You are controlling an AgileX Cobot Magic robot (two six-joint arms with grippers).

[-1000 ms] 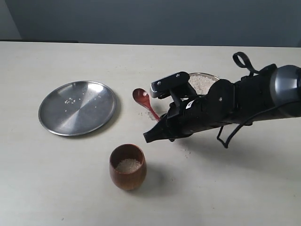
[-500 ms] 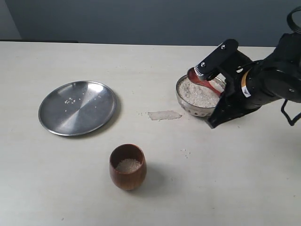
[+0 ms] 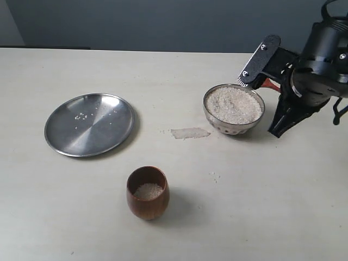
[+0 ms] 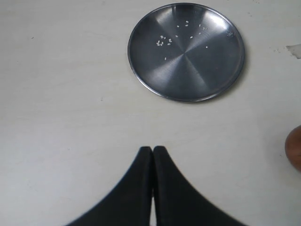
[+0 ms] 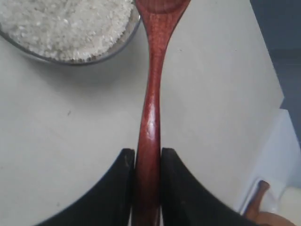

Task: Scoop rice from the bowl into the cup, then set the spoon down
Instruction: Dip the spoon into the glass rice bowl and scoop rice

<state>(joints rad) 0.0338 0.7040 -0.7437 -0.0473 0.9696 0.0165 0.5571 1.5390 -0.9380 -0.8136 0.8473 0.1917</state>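
The metal bowl (image 3: pixel 218 123) holds a level heap of rice (image 3: pixel 232 104) at the right of the table. My right gripper (image 5: pixel 147 153) is shut on the handle of the reddish-brown spoon (image 5: pixel 150 94). The spoon's head reaches over the bowl's rim (image 5: pixel 123 43) and is cut off by the frame edge. In the exterior view this gripper (image 3: pixel 280 122) hangs just right of the bowl, with only a short red piece of the spoon (image 3: pixel 270 84) showing. The wooden cup (image 3: pixel 148 204) stands near the front with some rice (image 3: pixel 148 191) inside. My left gripper (image 4: pixel 152 149) is shut and empty over bare table.
A flat steel plate (image 3: pixel 89 124) with a few grains lies at the left, and it also appears in the left wrist view as the plate (image 4: pixel 186 52). A pale patch (image 3: pixel 190 132) and loose grains (image 3: pixel 215 175) mark the table between bowl and cup. The table's edge (image 5: pixel 263 94) runs close to the right gripper.
The right arm has swung the spoon from left of the bowl, across the rice, to the bowl's right rim. The cup, plate and bowl have not moved.
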